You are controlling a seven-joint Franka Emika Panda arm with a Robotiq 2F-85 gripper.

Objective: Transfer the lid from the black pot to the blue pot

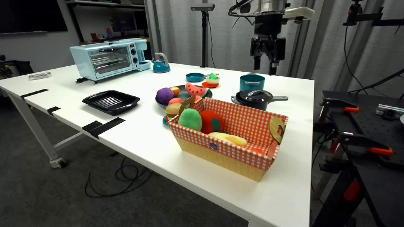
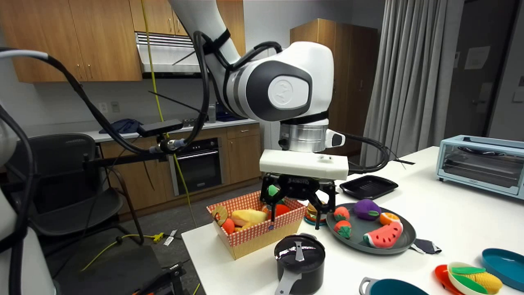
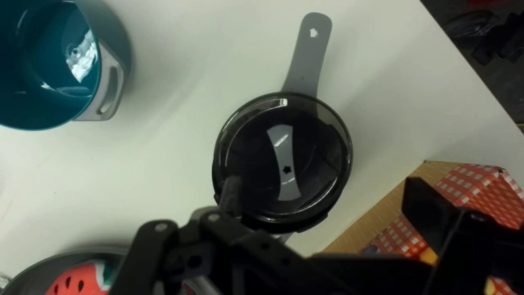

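The black pot [image 1: 252,104] stands on the table with its long grey handle out to the side; it also shows in an exterior view [image 2: 312,278]. The clear dark lid [image 3: 249,155] with a grey bar handle [image 3: 283,157] sits on it, also seen in both exterior views [image 1: 255,94] [image 2: 299,250]. The blue pot [image 1: 252,84] stands beside it, open-topped with bare inside in the wrist view [image 3: 116,37], cut off in an exterior view [image 2: 393,288]. My gripper [image 1: 265,66] is open and empty above the black pot; in the wrist view [image 3: 323,184] one finger overlaps the lid's edge.
A checkered basket [image 1: 217,154] of toy food stands close to the black pot. A grey round pan [image 2: 370,246] with toy fruit, a teal pan [image 1: 195,77], a bowl with corn [image 2: 470,278], a black tray [image 1: 111,102] and a toaster oven [image 1: 107,60] are on the table.
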